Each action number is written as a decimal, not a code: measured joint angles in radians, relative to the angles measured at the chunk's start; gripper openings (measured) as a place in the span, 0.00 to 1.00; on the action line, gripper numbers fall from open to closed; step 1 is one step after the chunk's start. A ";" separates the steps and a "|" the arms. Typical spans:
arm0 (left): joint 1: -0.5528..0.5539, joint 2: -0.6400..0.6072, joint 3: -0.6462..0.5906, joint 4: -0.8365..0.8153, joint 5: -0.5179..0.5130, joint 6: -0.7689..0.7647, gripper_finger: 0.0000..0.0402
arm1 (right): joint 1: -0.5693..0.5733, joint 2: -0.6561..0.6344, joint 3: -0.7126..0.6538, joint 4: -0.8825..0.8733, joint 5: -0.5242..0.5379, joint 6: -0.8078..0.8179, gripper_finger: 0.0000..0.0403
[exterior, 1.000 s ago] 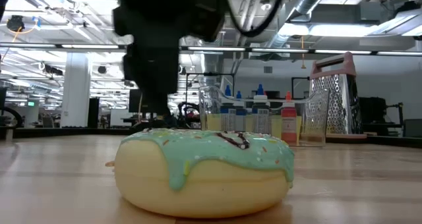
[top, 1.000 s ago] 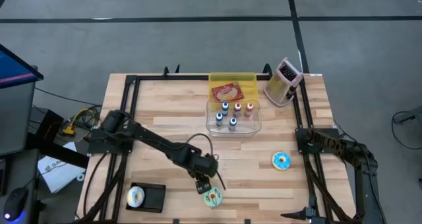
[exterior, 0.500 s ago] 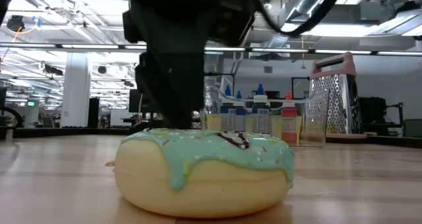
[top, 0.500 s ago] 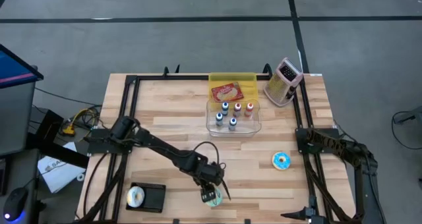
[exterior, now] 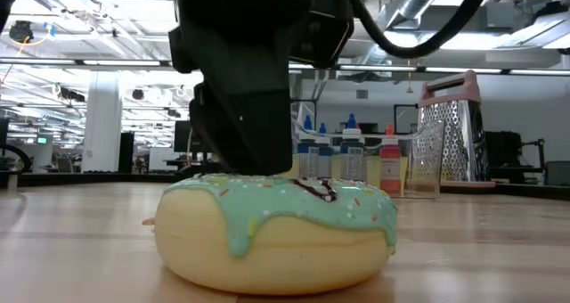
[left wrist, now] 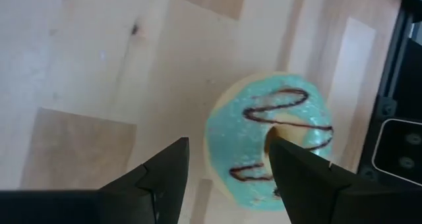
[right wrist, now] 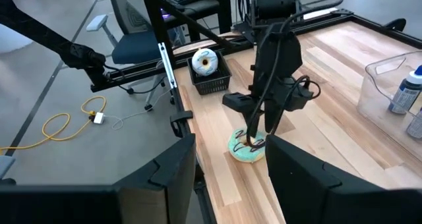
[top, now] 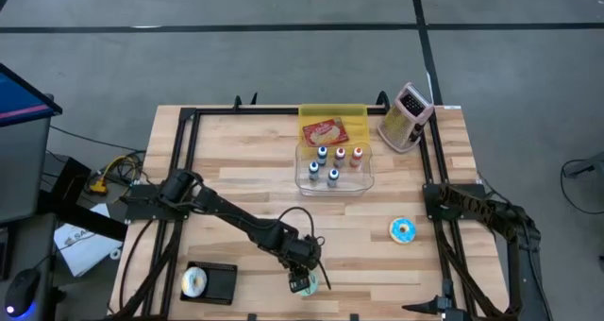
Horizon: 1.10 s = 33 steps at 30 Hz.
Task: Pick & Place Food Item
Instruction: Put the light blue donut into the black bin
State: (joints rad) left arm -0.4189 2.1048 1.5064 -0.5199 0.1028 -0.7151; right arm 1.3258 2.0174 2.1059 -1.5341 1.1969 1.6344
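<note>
Hovering directly over the teal-frosted donut (top: 303, 284), the left gripper (left wrist: 227, 159) stands with fingers spread and nothing grasped. The right gripper (right wrist: 227, 159) waits unclenched at the table's right edge

Left arm stretched diagonally across toward the near edge, wrist turned down, left gripper (top: 302, 281) low, fingers (left wrist: 161, 178) spread apart. Right arm folded back at the right side, right gripper (right wrist: 227, 165) apparently parted, holding nothing visible.
</note>
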 joint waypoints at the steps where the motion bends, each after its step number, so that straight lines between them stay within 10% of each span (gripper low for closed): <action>1: -0.002 0.000 0.000 0.005 0.000 0.000 0.51 | 0.000 0.000 0.000 0.000 0.000 0.000 0.43; 23: -0.029 0.054 0.002 0.046 -0.019 0.083 0.51 | -0.013 0.000 0.000 0.002 -0.022 0.014 0.43; 33: -0.011 0.044 -0.001 0.033 -0.070 0.092 0.28 | -0.013 0.000 0.000 0.005 -0.023 0.016 0.43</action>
State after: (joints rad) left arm -0.4294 2.1484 1.5055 -0.4874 0.0332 -0.6230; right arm 1.3132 2.0174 2.1059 -1.5295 1.1744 1.6501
